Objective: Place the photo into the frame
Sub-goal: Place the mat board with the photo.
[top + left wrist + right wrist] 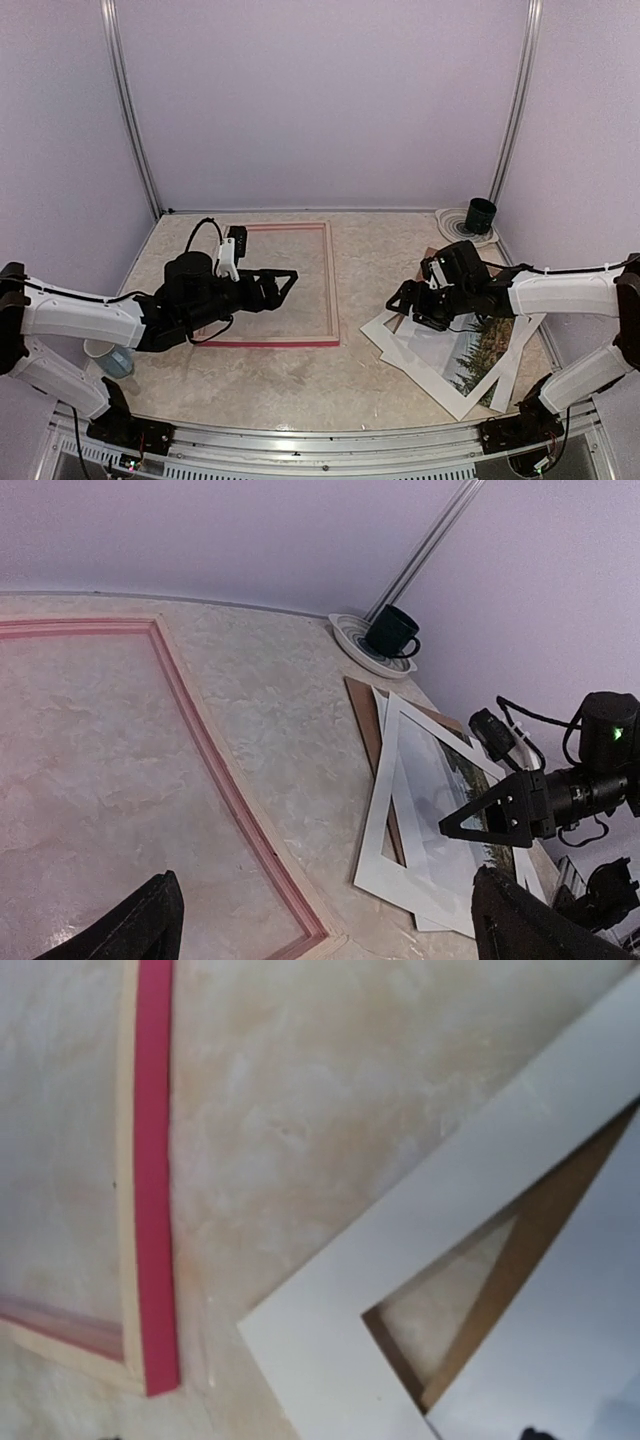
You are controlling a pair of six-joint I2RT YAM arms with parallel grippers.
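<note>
1. The frame (331, 285) is a big, thin rectangle with a pink-red edge and pale wood. It lies flat on the left half of the table (380, 240).
2. The photo (478, 352) shows dark trees and pale sky. It lies flat and slanted on the right, well apart from the frame.

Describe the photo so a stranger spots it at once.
On the right of the beige marbled table lies a pile of sheets. Among the white cardboard mat and brown backing board, only the rectangular photo is printed: dark trees, pale sky.

Frame (331, 290) ctr-left on table (390, 250); photo (478, 355) lower right w/ mat (400, 335); mug (480, 215) upper right.
</note>
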